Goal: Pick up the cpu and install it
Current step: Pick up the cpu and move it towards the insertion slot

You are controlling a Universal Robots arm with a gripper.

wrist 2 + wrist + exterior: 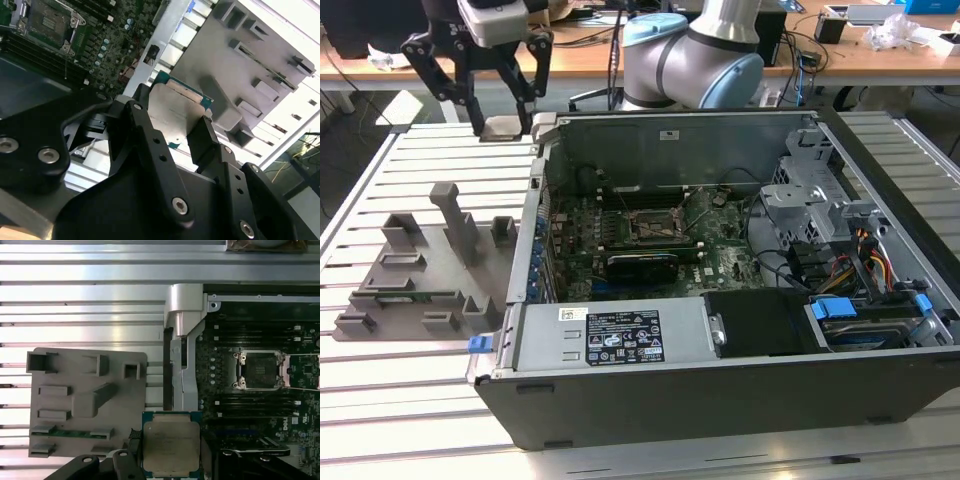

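Silver-grey metal top of the cpu [171, 447], with a green board edge around it, shows in the first wrist view, and you have it clamped in the end effector [172, 131]. In the second wrist view a black fingertip [202, 137] presses on one edge of the chip and its partner on the opposite edge, so the chip lies flat between them. In the exterior view the end effector [505, 118] hangs over the slatted worktop [410, 400], just off the far corner of the computer case [720, 350] on the exterior view's left, with the chip lifted clear of the surface. The grey fixture tray [420, 270] lies on the worktop beside the case, and none of its pockets that show holds a chip. The socket [260, 369] sits on the motherboard inside the case, well apart from the chip. It looks open and unoccupied, though the frame's shadow hides its floor, so treat that as probable only. Judgement: pick-up is complete, and the carry has reached the edge of the case but not the socket. Seating the chip is not yet done.
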